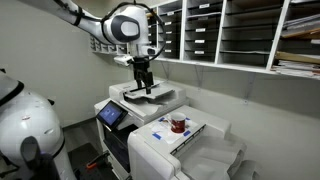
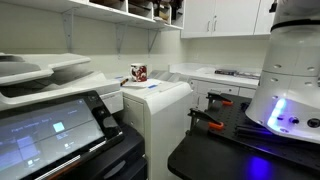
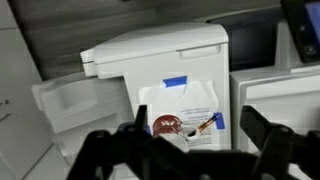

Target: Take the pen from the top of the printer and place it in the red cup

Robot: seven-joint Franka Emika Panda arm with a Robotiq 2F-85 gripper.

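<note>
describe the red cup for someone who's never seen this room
Find the plain white flat-topped machine beside the big printer. On its top lies a white sheet taped in blue; the red cup stands on it, small, round, the only dark-red thing.

The cup [image 1: 178,124] stands on a sheet of paper [image 3: 195,100] atop a flat-topped machine [image 1: 200,152], just beside the printer [image 1: 165,98]; shelves [image 1: 230,35] hang behind.

White arm [image 1: 112,20], apparently black jaws

Red cup [image 3: 165,126] on paper [image 3: 190,98] (blue-taped)
</note>
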